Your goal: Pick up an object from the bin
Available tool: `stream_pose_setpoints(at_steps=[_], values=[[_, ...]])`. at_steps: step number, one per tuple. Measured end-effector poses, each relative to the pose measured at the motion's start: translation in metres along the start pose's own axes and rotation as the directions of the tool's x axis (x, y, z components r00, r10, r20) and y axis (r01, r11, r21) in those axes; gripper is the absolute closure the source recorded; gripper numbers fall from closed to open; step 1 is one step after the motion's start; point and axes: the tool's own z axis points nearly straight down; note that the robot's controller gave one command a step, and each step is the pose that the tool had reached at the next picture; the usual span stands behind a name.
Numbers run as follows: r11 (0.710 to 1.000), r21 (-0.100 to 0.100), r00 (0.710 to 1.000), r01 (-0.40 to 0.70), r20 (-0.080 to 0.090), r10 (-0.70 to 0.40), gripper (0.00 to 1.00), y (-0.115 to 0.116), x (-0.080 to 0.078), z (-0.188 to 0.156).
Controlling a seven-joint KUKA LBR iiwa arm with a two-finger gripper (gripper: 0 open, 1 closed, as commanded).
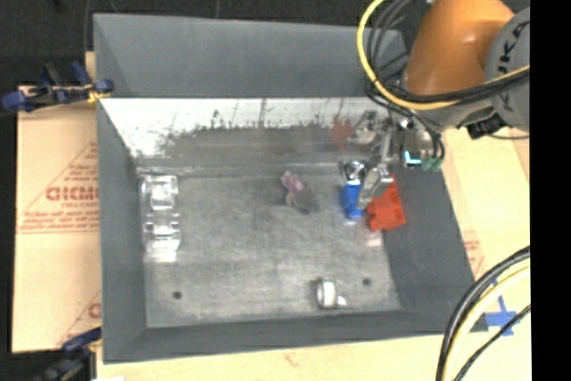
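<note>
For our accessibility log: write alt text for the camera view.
The robot's claw hangs low at the view's right in a grey metal bin, just over a small blue thing beside a red block. A clear plastic piece lies left, a pinkish bit mid-bin, a small white thing near the front.

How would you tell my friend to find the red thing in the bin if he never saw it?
Look at the right side of the grey metal bin, where the robot's gripper hangs. Right next to the gripper, by the right wall, lies a chunky red piece. The small thing beside it on the left is blue, and nothing else on the bin floor is red.
</note>
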Motion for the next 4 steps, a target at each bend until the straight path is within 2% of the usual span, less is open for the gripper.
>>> stream_pose_setpoints(at_steps=[1, 2, 3, 4], values=[[0.988, -0.011, 0.988, 0.152, 0.008, -0.152, 0.00, -0.067, -0.037, 0.118], [0.996, 0.002, 0.996, -0.085, 0.010, 0.085, 0.00, -0.045, -0.040, 0.122], [0.997, 0.001, 0.996, -0.082, 0.025, 0.082, 1.00, -0.042, -0.043, 0.120], [0.993, -0.003, 0.993, -0.116, 0.017, 0.116, 1.00, -0.048, -0.027, 0.018]])
